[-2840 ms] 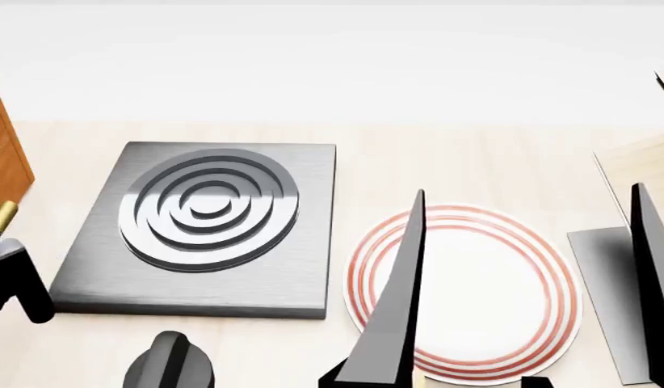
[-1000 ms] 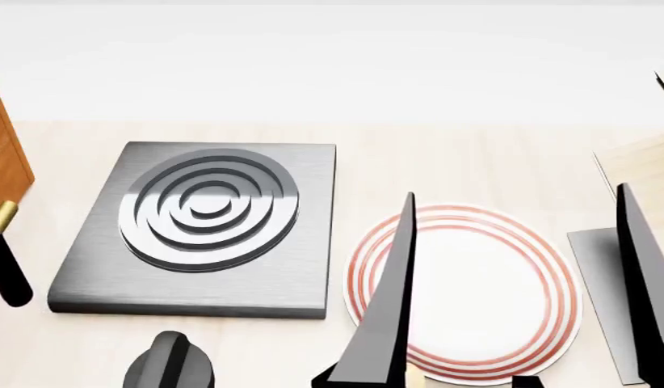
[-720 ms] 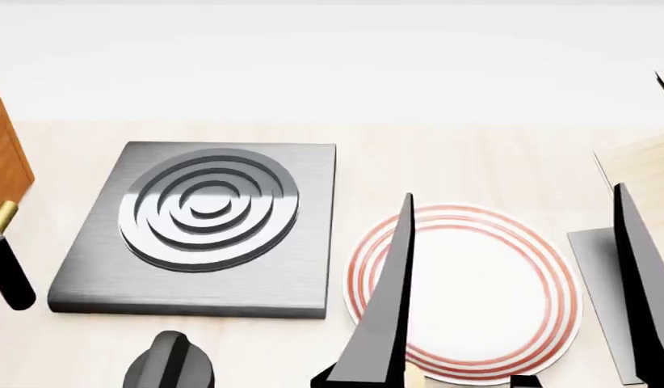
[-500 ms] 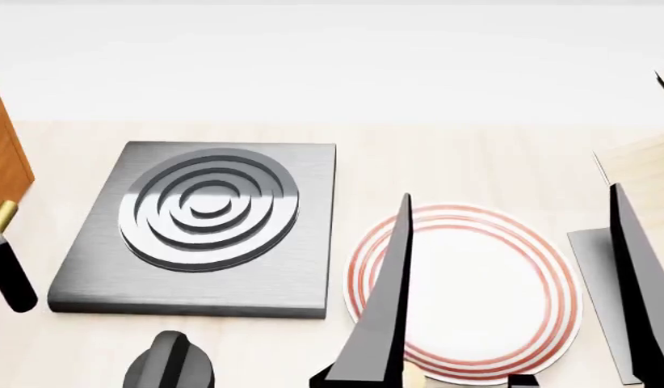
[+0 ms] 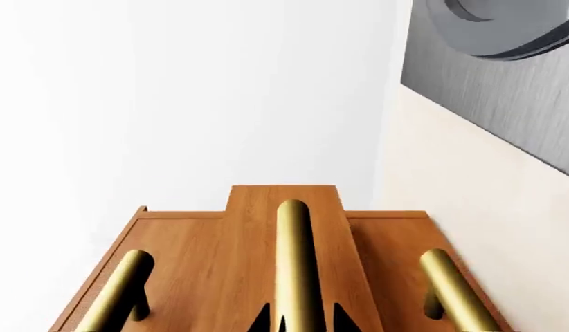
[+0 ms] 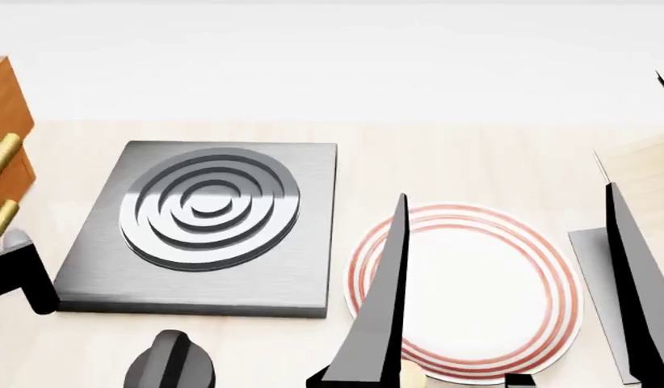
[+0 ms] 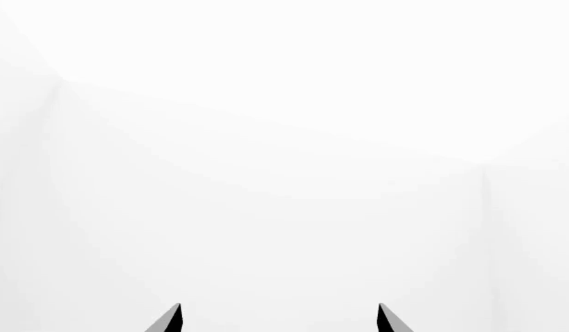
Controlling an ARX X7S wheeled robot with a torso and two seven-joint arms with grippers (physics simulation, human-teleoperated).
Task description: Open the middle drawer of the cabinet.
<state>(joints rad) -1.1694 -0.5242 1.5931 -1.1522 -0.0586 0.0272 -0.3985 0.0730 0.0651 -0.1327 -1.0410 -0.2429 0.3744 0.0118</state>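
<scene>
So the cabinet (image 6: 6,121) sits way off at the far left of the table, barely poking into the head view, with the stove plate (image 6: 203,226) just to its right and a red-ringed plate (image 6: 472,291) further right and nearer. From the left wrist camera you look straight along the drawer fronts: three brass bars, and the middle drawer (image 5: 286,207) stands a bit proud of its neighbours, so I'd guess it's started to come out. The left gripper (image 5: 298,319) has its dark fingertips pinched tight on either side of the middle handle (image 5: 295,270), basically clamped onto it. Right gripper (image 7: 278,318) is spread wide with nothing in it, pointed at blank white. Handling-wise: it's a rigid wooden box on slides, so it shouldn't flex, probably moderate weight, nothing fragile. The handle is the only sensible hold, but it's a smooth round metal bar, so I'd expect it to be slippery, best gripped mid-bar and pulled straight so the drawer doesn't jam sideways.
</scene>
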